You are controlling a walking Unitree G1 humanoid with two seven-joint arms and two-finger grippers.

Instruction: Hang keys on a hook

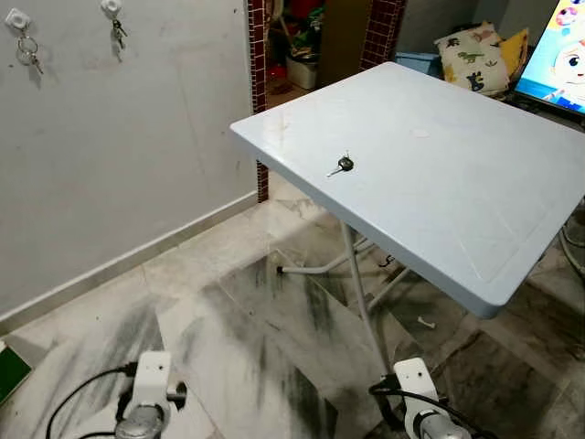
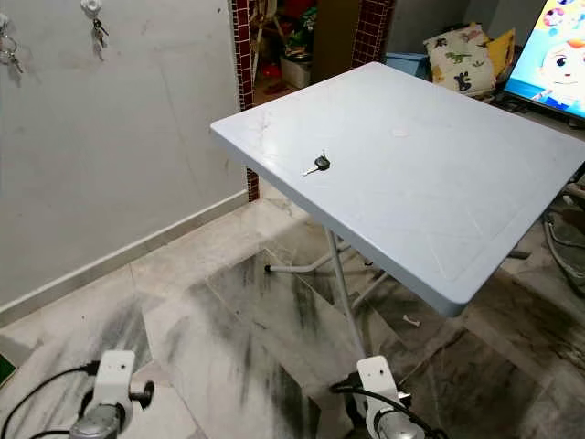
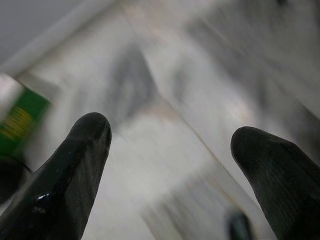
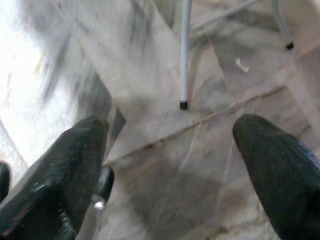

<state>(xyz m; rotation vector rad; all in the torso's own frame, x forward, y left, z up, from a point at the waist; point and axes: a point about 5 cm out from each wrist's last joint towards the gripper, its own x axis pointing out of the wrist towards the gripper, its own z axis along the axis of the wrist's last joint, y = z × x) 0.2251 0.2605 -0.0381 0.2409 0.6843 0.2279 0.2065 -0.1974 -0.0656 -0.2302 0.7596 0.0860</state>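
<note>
Both arms were cut off at the head view's lower edge, wrists alone in sight. The key (image 1: pixel 343 165), small with a dark head and silvery blade, lay alone on the pale folding table (image 1: pixel 475 210) near its wall-side edge. Two wall hooks (image 1: pixel 17 18) already carried keys, too small to read. The left gripper (image 3: pixel 165 150) hung spread wide, empty, over blurred marble floor (image 3: pixel 165 75). The right gripper (image 4: pixel 170 150) gaped likewise, empty, above a table leg (image 4: pixel 185 50).
</note>
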